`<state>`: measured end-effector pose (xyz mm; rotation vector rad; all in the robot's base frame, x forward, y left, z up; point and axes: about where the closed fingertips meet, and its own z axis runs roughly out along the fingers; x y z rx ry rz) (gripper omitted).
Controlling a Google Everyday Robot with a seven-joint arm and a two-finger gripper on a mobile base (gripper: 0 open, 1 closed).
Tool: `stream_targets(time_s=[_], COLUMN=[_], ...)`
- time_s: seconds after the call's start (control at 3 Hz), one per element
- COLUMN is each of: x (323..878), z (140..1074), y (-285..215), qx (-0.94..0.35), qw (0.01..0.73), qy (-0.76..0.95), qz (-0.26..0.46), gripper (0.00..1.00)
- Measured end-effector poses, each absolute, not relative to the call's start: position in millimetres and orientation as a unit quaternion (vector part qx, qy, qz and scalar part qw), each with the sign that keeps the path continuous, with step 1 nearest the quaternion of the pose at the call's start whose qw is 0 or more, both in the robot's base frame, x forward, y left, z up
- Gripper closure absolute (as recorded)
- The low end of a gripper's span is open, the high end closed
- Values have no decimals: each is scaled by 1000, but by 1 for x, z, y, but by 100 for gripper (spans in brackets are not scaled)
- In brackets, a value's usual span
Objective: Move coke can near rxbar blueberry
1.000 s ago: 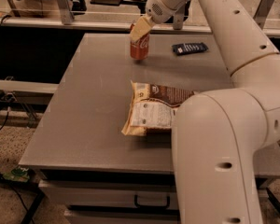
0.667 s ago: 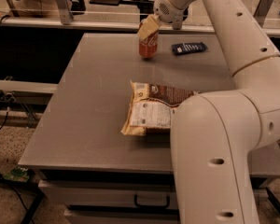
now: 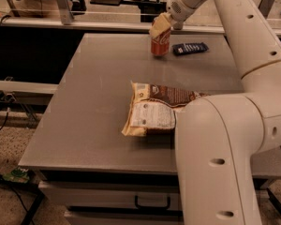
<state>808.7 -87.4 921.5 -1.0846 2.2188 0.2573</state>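
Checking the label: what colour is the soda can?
Red, camera view; the gripper holds the coke can from above.

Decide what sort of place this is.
Probably a robotics lab or workshop: a work table with a drawer, cables on the floor, and a robot arm whose gripper holds a coke can at the table's far side.

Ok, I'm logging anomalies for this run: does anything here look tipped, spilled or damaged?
Nothing stands out. The coke can is upright in the end effector at the far side of the table, the rxbar blueberry lies flat beside it, and the snack bag lies flat mid-table.
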Motion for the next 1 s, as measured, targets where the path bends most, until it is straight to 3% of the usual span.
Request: stream_targets(time_s=[0.33, 0.67, 1.0], x=[807, 806, 806], z=[908, 904, 904], y=[-94, -100, -100], qx=[-407, -400, -399], qw=[312, 311, 312], qy=[851, 852, 852], qz=[115, 128, 130], gripper=[85, 62, 23])
